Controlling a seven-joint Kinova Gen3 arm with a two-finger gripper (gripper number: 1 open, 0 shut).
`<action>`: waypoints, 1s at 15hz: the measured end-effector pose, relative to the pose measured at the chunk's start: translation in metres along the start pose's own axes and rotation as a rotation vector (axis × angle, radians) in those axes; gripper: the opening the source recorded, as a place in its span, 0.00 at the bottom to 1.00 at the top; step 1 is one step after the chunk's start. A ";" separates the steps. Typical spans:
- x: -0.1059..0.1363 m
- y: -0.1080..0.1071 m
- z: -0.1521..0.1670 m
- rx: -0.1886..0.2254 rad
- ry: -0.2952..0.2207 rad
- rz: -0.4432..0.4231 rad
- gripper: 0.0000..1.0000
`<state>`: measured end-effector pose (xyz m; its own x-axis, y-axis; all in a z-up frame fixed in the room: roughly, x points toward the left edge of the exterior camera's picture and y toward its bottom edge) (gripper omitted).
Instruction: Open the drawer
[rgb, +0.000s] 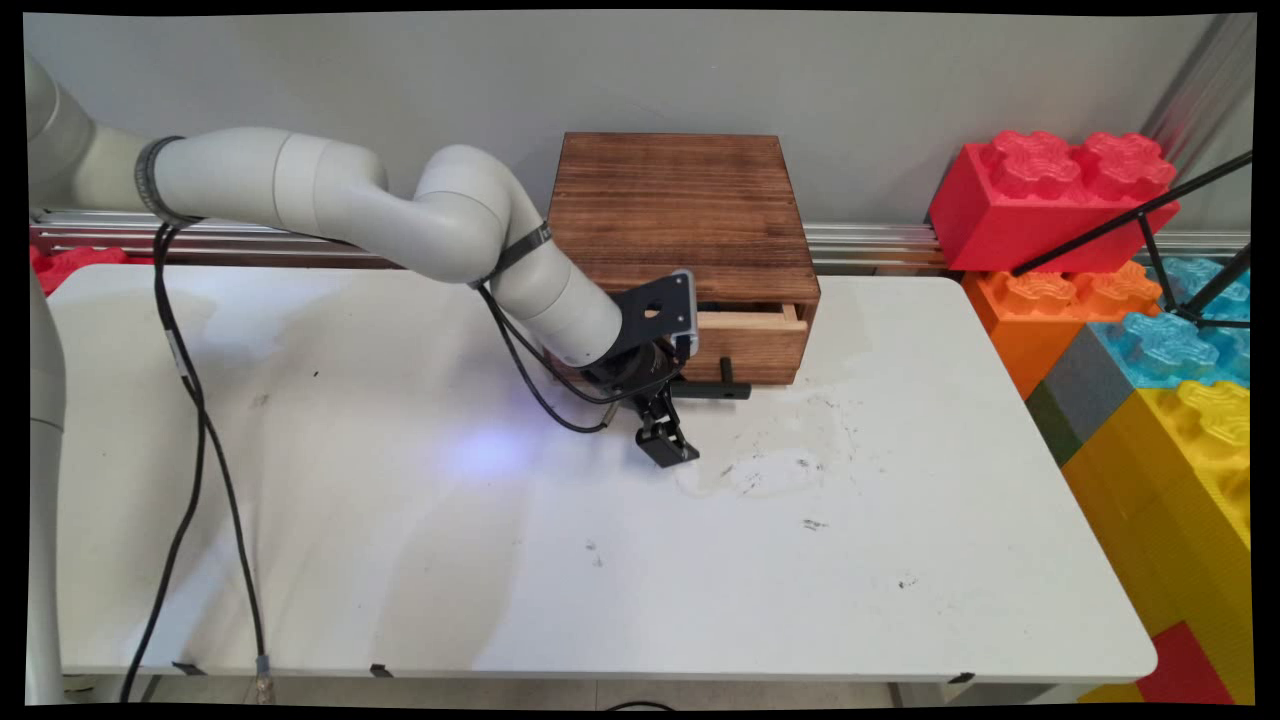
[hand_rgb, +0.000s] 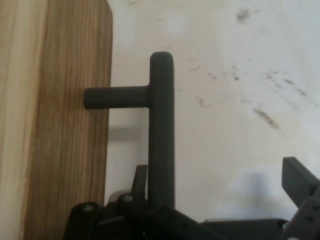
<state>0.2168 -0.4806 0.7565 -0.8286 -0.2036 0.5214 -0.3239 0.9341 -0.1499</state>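
Spread wide and holding nothing: the jaws, low over the white counter (rgb: 500, 560) just left of centre in the main view, right in front of a dark wooden box (rgb: 690, 220) set against the wall at upper centre. One black finger (rgb: 665, 445) angled down toward the counter, below and left of the drawer's black handle (rgb: 715, 390).

At the bottom of the box, a drawer (rgb: 755, 350) standing slightly out, with a strip of pale inner wood showing above its front.

In the hand view, drawer front (hand_rgb: 65, 125) down the left side of the frame, grain running vertically. Short post sticking out from it to the right, joined to the long bar of the handle (hand_rgb: 161, 135), which runs down the middle of the frame into the black linkage at the bottom edge. Bar between the two fingers: close beside the one at lower centre (hand_rgb: 141, 180), well apart from the one at lower right (hand_rgb: 300, 182). Contact with the nearer finger impossible to tell.

Grey scuff marks (rgb: 770, 470) on the counter just right of the jaws. Black cables (rgb: 190, 420) hanging down at the left. Large toy bricks stacked at the right edge: red (rgb: 1040, 210) on top, then orange (rgb: 1040, 310), blue (rgb: 1170, 340) and yellow (rgb: 1180, 480) lower down.
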 end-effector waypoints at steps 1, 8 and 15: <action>0.000 0.004 -0.001 -0.007 0.002 -0.002 1.00; 0.001 0.032 -0.010 -0.044 0.015 -0.024 1.00; 0.002 0.064 -0.025 -0.090 0.021 -0.036 1.00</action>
<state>0.2059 -0.4135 0.7684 -0.8069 -0.2326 0.5429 -0.3105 0.9490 -0.0549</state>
